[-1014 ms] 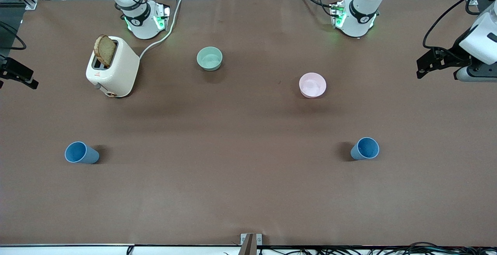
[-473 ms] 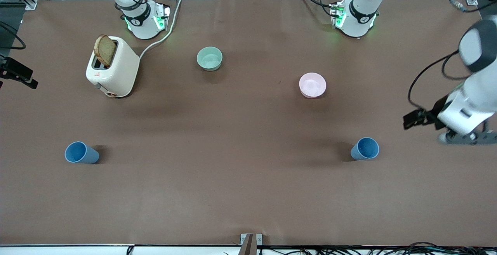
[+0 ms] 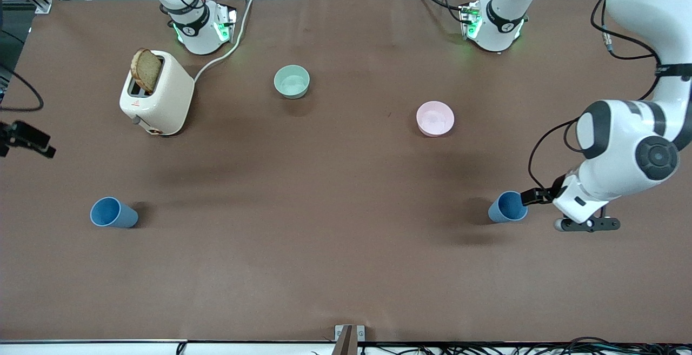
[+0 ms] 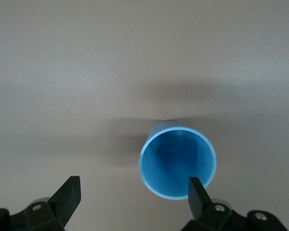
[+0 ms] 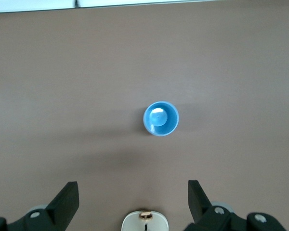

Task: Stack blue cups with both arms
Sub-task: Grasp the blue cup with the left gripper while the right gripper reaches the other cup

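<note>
Blue cups: I counted 2, both upright on the brown table (image 3: 335,268), well apart.
Cup by my left gripper (image 3: 508,207): it stood toward the left arm's end of the table, just beside my left gripper (image 4: 135,197) and low in front of it, mouth open and nothing inside.
Cup under my right gripper (image 5: 161,118): it stood toward the right arm's end, with my right gripper (image 5: 133,199) high over it.
Left gripper state: my 2 fingers were spread wide and held nothing; 1 fingertip (image 4: 196,191) overlapped the cup's rim in the left wrist view, and I could not tell whether it touched.
Right gripper state: wide open, with nothing between the fingers.
Bowls: 2, 1 pale green bowl (image 3: 292,81) and 1 pink bowl (image 3: 435,118).
Toaster (image 3: 157,93): 1, with 1 bread slice (image 3: 146,70) standing in its slot.
</note>
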You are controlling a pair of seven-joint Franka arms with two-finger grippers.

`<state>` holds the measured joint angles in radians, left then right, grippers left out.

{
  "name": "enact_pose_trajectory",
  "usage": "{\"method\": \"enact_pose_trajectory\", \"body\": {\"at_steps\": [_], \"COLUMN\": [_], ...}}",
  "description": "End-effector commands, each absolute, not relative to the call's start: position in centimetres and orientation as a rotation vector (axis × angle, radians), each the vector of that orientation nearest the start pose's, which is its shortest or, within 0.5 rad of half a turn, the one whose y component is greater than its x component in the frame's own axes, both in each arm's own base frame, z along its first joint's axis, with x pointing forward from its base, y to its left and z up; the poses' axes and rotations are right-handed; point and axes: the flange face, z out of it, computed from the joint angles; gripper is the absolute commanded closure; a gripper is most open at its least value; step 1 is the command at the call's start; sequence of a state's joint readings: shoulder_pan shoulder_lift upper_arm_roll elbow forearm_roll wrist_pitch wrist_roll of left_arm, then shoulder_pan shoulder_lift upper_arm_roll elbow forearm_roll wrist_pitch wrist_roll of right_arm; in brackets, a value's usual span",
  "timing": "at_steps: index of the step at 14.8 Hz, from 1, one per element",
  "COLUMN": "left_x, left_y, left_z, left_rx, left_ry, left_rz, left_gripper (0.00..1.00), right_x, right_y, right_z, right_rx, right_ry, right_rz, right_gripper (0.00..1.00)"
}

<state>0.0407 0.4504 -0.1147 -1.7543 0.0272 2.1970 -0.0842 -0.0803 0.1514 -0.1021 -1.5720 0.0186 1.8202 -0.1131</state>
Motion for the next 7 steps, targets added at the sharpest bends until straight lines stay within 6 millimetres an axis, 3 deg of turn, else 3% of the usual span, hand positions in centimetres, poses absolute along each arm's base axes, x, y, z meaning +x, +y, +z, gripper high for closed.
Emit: {"method": "enact_pose_trajectory", "body": {"at_steps": [1, 4, 7], "left_x": [64.6, 64.8, 64.9], "left_y": [-4.3, -4.8, -5.1], "left_z": [28.0, 26.8, 26.0], "left_rx": [-3.160, -3.163, -3.165], "left_ry": [-0.016, -0.006, 0.000], "left_rz": [0.040, 0.058, 0.063], "left_gripper": [0.22, 0.61, 0.87], "right_x": [63.3, 65.1, 66.2], "right_y": [-12.5, -15.6, -18.2], "right_z": [51.4, 45.3, 39.0], "right_rx": [-3.145, -3.135, -3.134], "right_ry": [0.135, 0.197, 0.128], "right_rz": [-0.149, -0.115, -0.082], "right_gripper": [0.00, 0.00, 0.00]}}
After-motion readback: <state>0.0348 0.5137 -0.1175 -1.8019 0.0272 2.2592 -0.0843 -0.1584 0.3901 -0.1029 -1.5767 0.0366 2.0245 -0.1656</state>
